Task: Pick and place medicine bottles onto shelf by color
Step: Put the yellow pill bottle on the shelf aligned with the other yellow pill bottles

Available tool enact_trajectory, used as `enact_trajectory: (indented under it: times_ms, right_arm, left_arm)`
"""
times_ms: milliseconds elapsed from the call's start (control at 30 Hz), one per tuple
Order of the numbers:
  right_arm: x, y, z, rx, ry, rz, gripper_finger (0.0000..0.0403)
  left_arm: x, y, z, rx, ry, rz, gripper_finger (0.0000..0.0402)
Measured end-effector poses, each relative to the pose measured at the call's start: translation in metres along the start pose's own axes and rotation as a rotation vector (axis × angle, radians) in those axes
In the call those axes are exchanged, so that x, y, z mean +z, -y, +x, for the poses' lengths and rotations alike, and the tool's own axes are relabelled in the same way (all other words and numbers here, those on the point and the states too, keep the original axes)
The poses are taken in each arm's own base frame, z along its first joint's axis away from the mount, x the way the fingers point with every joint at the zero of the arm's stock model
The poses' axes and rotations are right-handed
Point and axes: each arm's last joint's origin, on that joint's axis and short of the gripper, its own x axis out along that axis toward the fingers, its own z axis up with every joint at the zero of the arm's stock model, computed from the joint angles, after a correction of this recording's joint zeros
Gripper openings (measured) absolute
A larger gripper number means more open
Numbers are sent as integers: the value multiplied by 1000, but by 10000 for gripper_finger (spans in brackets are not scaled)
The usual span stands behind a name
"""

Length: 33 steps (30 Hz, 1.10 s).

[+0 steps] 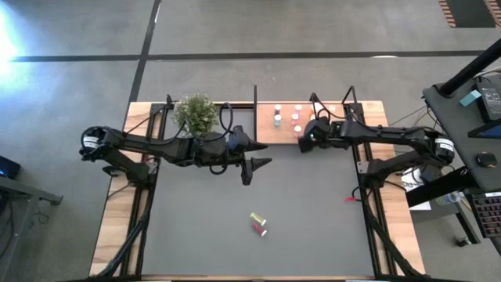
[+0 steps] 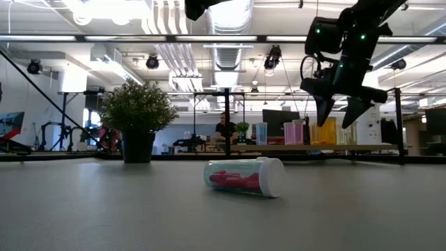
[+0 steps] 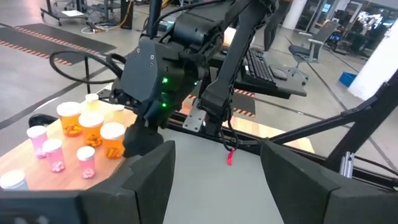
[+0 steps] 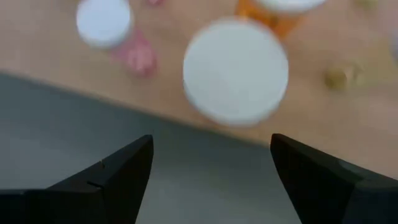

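right end effector (image 1: pixel 301 139): spread, empty, over wooden shelf (image 1: pixel 266 133) edge
white-capped bottle (image 4: pixel 235 70): round, just ahead
left end effector (image 1: pixel 249 174): spread, mid-counter

Both dark arms reach inward over the far half of the table. The left gripper (image 1: pixel 252 169) hangs near the middle, its fingers (image 3: pixel 147 180) spread apart. The right gripper (image 1: pixel 304 139) hovers further back and to the right, fingers (image 4: pixel 118 174) parted and empty.

tabletop (image 1: pixel 313 211): matt dark grey | shelf (image 1: pixel 266 133): light wood | pink bottle (image 2: pixel 244 177): clear glossy plastic, white cap
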Motion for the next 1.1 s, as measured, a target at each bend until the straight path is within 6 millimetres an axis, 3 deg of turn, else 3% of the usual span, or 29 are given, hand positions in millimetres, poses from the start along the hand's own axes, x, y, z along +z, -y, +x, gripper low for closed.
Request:
enact_trajectory:
  times_ms: [300, 667, 833, 1100]
  right_arm:
    - [-24, -5, -33, -23, -92, -15, 315]
    - [-70, -35, -70, 165, -95, -159, 315]
    - [-98, -42, -86, 258, -107, -275, 315]
    - [-152, -56, -116, 508, -49, -415, 315]
  left_arm:
    - [-10, -1, -1, -16, -106, 20, 222]
    - [-28, 4, 0, -75, -265, 13, 222]
    - [-49, 17, 9, -102, -342, 29, 222]
    - [-113, 46, 21, -231, -605, 313, 222]
